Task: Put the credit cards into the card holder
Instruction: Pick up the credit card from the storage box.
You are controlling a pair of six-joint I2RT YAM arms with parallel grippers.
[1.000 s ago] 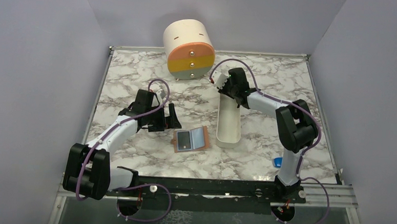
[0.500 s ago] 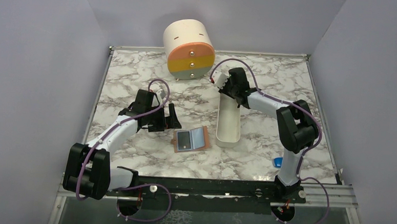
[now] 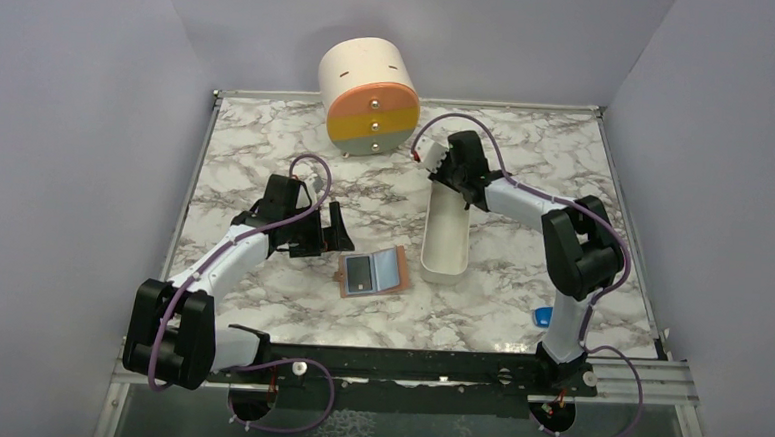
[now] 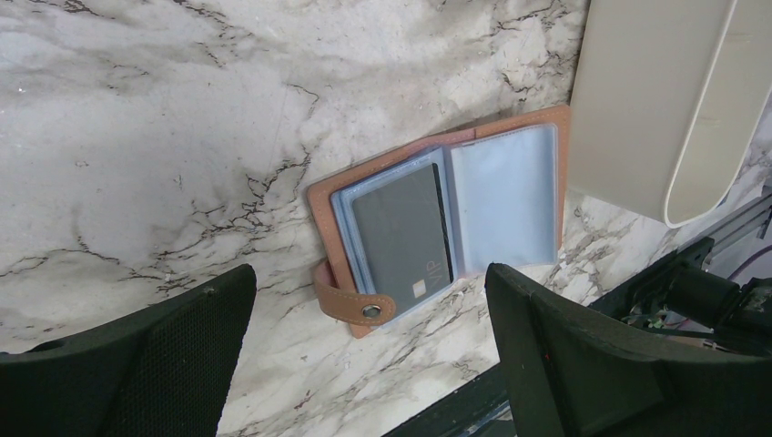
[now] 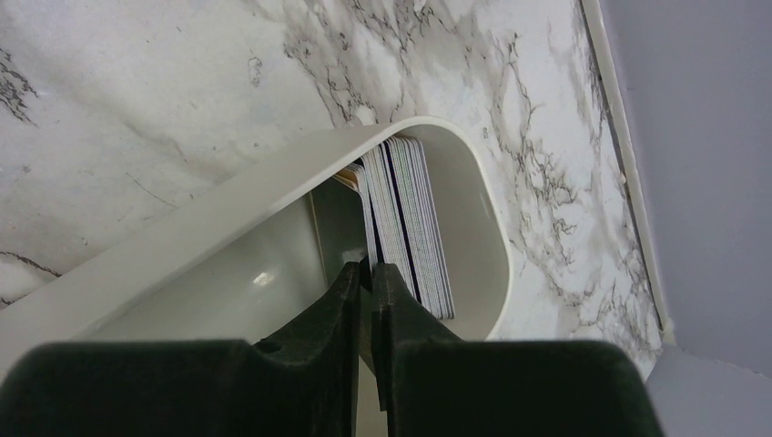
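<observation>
The right tool pinches the end one of the cards standing in the tray's far end. The left tool hangs spread over the open holder on the surface.

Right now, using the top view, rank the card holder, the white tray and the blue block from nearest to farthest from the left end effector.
1. Card holder, lying open just right of the left end effector.
2. White tray, farther right, beyond the holder.
3. Blue block, far right, by the right arm's base.
</observation>
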